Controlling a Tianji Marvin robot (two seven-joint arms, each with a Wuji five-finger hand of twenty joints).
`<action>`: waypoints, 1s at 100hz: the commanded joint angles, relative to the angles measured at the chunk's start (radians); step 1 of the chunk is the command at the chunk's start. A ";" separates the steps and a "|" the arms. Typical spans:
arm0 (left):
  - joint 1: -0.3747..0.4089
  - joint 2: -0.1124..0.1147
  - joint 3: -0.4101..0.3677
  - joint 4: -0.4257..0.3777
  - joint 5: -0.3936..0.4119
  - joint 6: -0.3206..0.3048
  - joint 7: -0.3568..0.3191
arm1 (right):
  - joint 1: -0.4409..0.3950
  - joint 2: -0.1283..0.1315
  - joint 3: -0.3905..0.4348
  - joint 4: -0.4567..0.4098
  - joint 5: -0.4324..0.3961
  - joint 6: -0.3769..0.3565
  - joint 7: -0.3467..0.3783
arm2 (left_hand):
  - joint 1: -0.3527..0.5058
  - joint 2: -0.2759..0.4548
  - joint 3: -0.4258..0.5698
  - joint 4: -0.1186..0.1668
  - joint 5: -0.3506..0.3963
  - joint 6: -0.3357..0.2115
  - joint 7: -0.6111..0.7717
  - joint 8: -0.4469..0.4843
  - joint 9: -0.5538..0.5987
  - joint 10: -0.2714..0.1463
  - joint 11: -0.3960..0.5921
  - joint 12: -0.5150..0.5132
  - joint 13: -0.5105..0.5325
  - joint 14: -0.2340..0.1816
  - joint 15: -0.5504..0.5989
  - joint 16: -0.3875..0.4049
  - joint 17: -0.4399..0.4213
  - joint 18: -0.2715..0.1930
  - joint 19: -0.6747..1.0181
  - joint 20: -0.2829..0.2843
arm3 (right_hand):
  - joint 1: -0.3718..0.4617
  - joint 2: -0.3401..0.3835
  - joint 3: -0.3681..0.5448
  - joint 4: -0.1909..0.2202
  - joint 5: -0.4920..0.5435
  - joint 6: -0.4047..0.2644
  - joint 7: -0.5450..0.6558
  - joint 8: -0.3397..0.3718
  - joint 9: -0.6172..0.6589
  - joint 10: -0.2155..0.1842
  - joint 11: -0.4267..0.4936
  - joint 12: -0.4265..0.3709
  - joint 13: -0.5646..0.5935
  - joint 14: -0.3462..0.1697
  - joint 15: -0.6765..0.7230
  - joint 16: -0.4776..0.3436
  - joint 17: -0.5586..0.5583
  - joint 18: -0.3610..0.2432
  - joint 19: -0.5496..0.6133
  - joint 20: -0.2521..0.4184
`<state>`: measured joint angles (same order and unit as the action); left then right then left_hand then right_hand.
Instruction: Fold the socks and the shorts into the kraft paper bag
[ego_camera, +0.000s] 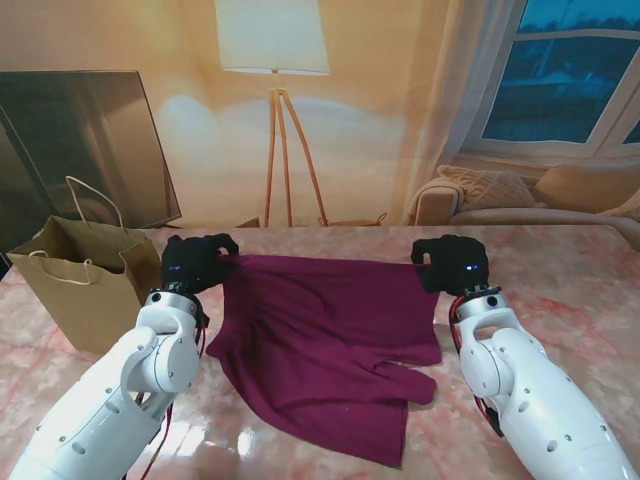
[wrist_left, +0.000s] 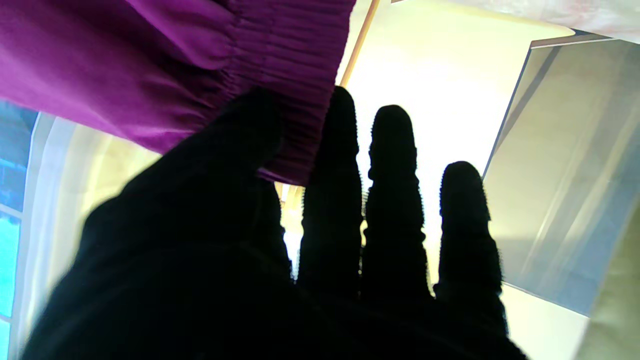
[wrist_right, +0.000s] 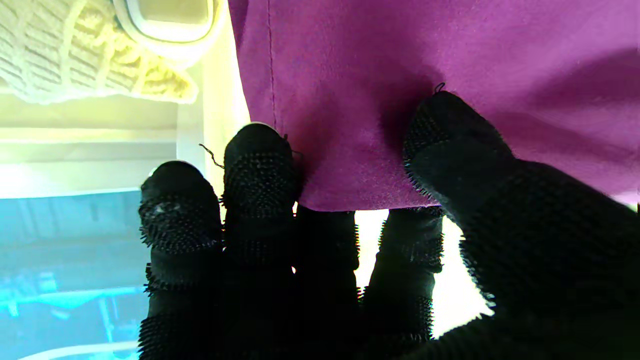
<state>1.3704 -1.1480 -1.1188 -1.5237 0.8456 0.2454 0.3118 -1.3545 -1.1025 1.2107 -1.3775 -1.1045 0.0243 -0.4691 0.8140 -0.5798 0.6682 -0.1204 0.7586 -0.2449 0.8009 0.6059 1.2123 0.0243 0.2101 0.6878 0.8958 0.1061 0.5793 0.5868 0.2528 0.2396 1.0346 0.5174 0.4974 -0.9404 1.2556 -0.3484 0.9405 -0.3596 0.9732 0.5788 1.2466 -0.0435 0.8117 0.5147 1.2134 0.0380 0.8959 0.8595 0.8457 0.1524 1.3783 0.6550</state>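
Maroon shorts (ego_camera: 320, 345) are lifted by their far edge over the middle of the table, the near part draping down onto it. My left hand (ego_camera: 195, 262) is shut on the elastic waistband corner (wrist_left: 280, 75), thumb pressing the cloth. My right hand (ego_camera: 452, 264) is shut on the other far corner of the shorts (wrist_right: 380, 100), thumb and fingers pinching the hem. A kraft paper bag (ego_camera: 80, 280) with twine handles stands open at the far left, just left of my left hand. No socks are visible.
The pink marble table (ego_camera: 580, 290) extends to the right of my right arm. A backdrop wall with a floor lamp and sofa picture rises behind the table's far edge.
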 joint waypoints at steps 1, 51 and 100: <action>0.010 -0.004 -0.006 -0.008 -0.013 -0.006 0.011 | -0.027 0.010 0.012 -0.042 -0.004 -0.012 -0.009 | 0.075 0.056 0.026 -0.033 0.067 -0.084 0.051 0.001 0.030 -0.057 -0.014 -0.018 -0.022 0.005 -0.027 -0.006 -0.012 0.009 -0.005 0.026 | 0.018 0.040 0.035 0.024 -0.005 0.005 0.025 0.031 -0.024 0.041 0.030 0.017 -0.005 0.014 0.036 0.039 0.005 0.023 0.003 0.040; 0.094 0.007 -0.083 -0.057 0.005 -0.066 0.009 | -0.348 0.027 0.215 -0.411 -0.027 -0.275 0.168 | 0.080 0.032 0.012 -0.026 0.098 -0.096 0.044 -0.073 0.021 -0.066 -0.021 -0.007 -0.080 -0.007 -0.056 0.005 -0.038 0.002 -0.055 0.039 | 0.018 0.007 0.048 0.023 0.020 0.028 0.021 0.016 -0.006 0.053 0.034 0.033 0.000 0.031 0.058 0.070 0.000 0.041 0.005 0.098; 0.220 0.025 -0.153 -0.048 0.032 -0.199 0.007 | -0.507 0.050 0.214 -0.472 0.011 -0.484 0.357 | 0.061 -0.031 0.074 -0.030 0.142 -0.114 0.073 -0.181 0.057 -0.089 -0.074 -0.039 -0.074 -0.016 -0.072 -0.002 -0.013 -0.008 -0.037 0.051 | 0.017 0.007 0.046 0.022 0.021 0.024 0.017 0.013 -0.003 0.050 0.021 0.038 -0.003 0.031 0.048 0.075 -0.006 0.044 -0.001 0.120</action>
<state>1.5650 -1.1339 -1.2664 -1.5834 0.8675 0.0625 0.3227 -1.8438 -1.0579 1.4412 -1.8507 -1.0908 -0.4450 -0.1337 0.8244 -0.6274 0.6556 -0.1373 0.8245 -0.2885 0.7955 0.4357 1.2235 0.0078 0.1524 0.6544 0.8190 0.1067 0.5285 0.5810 0.2409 0.2328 0.9848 0.5416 0.4974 -0.9307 1.2547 -0.3484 0.9398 -0.3415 0.9714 0.5790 1.2363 -0.0313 0.8271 0.5394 1.2108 0.0495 0.9208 0.8947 0.8374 0.1714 1.3767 0.7260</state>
